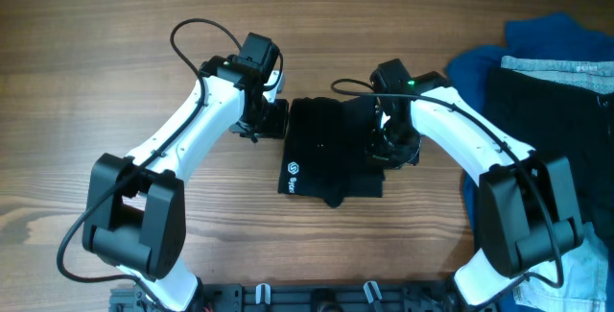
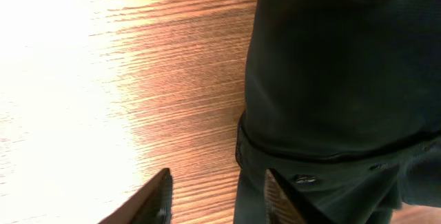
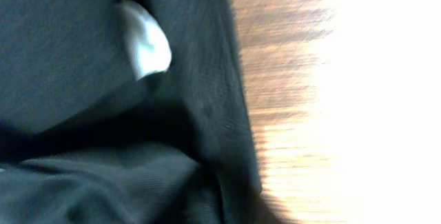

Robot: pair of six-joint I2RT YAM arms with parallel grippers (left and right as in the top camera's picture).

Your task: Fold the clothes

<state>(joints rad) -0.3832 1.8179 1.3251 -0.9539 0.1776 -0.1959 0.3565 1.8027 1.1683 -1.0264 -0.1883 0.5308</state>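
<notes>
The black shirt [image 1: 326, 154] lies folded into a compact rectangle at the table's middle, with a white logo and lettering [image 1: 294, 176] at its lower left. My left gripper [image 1: 272, 120] is at the shirt's left edge. In the left wrist view its fingers [image 2: 220, 200] are open, one over bare wood and one on the shirt's edge [image 2: 331, 79], near a button [image 2: 305, 178]. My right gripper [image 1: 393, 145] is down on the shirt's right edge. In the blurred right wrist view, black fabric [image 3: 103, 169] and a white label [image 3: 148, 45] fill the left half of the frame and hide the fingers.
A bright blue garment [image 1: 552, 36] and a black garment with a grey waistband [image 1: 556, 65] lie heaped at the right edge. A pale cloth [image 1: 587, 274] lies at the bottom right corner. Bare wooden table [image 1: 115, 62] stretches to the left.
</notes>
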